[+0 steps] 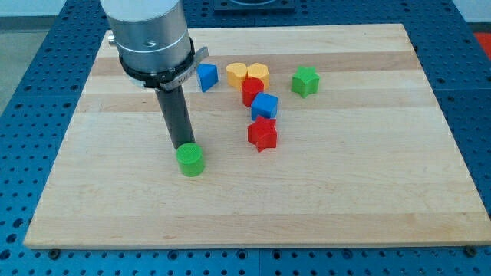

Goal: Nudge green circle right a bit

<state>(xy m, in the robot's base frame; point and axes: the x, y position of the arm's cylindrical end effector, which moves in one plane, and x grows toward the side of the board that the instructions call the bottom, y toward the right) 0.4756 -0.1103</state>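
The green circle [190,160] is a short green cylinder standing on the wooden board [345,199], left of the board's middle. My tip [182,146] is at the end of the dark rod, which comes down from the grey arm at the view's top left. The tip sits right at the green circle's upper left edge, touching it or very nearly so.
A cluster lies up and to the right: a blue triangular block [206,77], two yellow blocks [237,74] [258,73], a red block [252,90], a blue cube [265,106], a red star [262,134]. A green star block [304,81] sits further right.
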